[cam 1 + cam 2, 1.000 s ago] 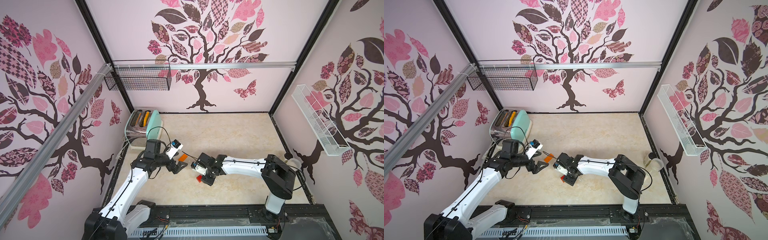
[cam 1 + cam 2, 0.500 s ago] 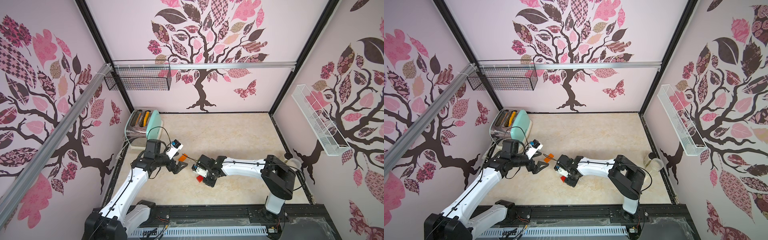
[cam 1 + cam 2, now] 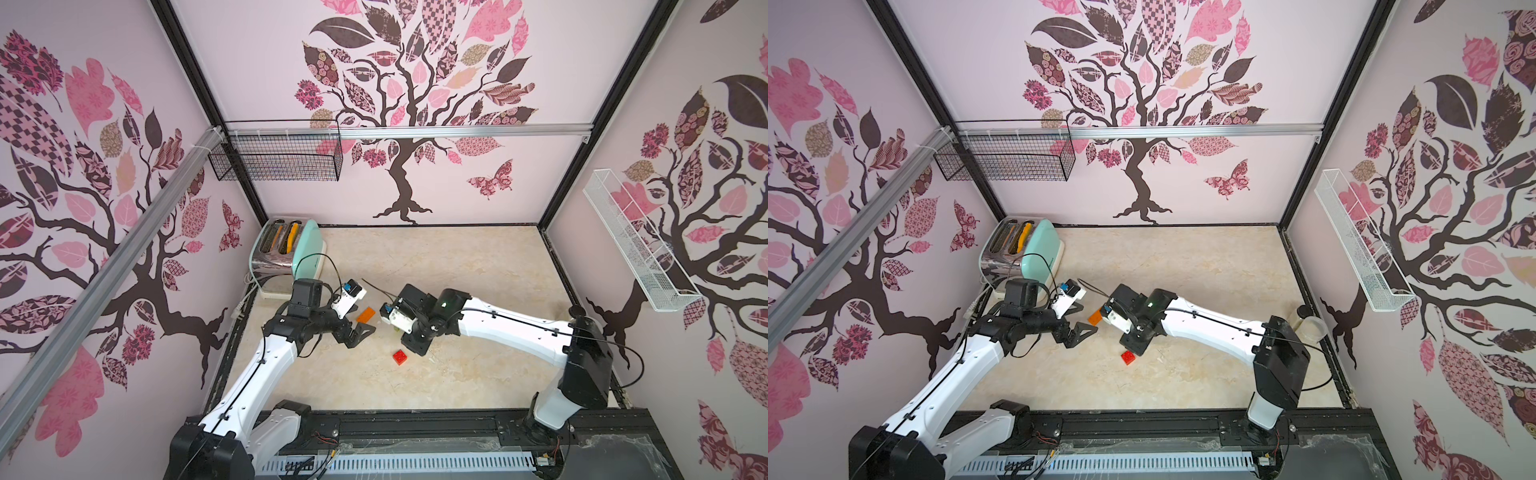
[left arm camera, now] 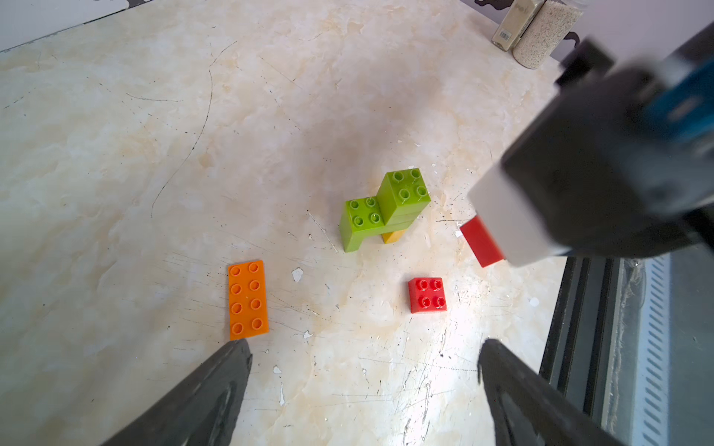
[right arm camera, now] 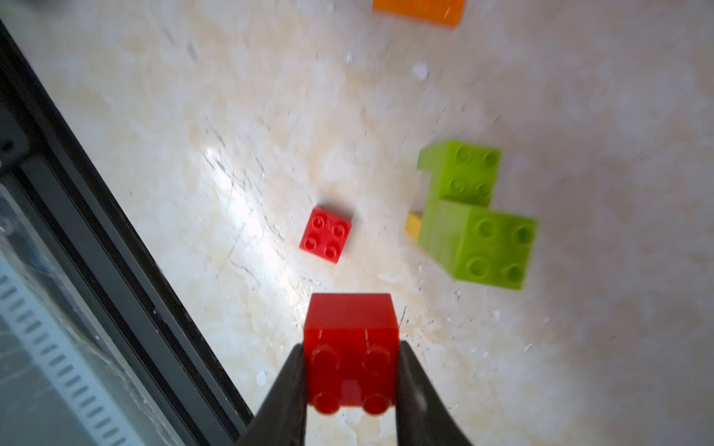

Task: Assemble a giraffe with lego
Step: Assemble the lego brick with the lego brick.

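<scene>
A partly built giraffe [image 4: 382, 210] of lime-green lego bricks on a yellow leg stands on the marble table, also seen in the right wrist view [image 5: 475, 216]. My right gripper [image 5: 351, 347] is shut on a red brick [image 5: 349, 316], held well above the table beside the giraffe; that brick [image 4: 481, 241] also shows in the left wrist view. A second red brick [image 3: 400, 356] lies loose nearby. A long orange brick [image 4: 248, 299] lies flat close to one finger of my left gripper [image 4: 363, 370], which is open and empty. In both top views the right arm hides the giraffe.
A mint-green toaster [image 3: 286, 249] stands at the back left corner. Two jars [image 4: 537, 27] stand by the right wall. A black rail [image 4: 579, 328] runs along the table's front edge. Wire baskets [image 3: 278, 153] hang on the walls.
My right gripper has closed on the red brick and lifted it. The left arm has not moved.
</scene>
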You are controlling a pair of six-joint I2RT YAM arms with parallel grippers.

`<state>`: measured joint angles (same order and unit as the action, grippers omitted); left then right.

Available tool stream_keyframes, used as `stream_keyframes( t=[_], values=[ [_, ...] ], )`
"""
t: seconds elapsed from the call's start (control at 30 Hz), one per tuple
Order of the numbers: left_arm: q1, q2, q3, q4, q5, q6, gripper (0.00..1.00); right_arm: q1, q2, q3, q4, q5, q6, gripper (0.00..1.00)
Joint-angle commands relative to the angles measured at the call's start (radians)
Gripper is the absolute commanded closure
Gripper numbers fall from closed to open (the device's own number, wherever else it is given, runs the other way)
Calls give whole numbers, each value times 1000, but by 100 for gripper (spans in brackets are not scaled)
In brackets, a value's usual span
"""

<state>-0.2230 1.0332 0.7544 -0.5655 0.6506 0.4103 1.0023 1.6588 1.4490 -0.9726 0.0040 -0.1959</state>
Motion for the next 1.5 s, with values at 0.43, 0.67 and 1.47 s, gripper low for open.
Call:
stream_keyframes(
  t=[0.43, 0.67, 1.47],
  values=[
    [6, 0, 0, 9, -31, -11, 2, -119, 175, 240, -162, 4, 1, 84],
    [6, 1, 0, 6, -26, -5, 2, -120, 230, 260, -169, -11, -5, 84],
    [4, -1, -15, 21, -17, -10, 2, -142, 350, 325, -228, -9, 19, 84]
  ],
)
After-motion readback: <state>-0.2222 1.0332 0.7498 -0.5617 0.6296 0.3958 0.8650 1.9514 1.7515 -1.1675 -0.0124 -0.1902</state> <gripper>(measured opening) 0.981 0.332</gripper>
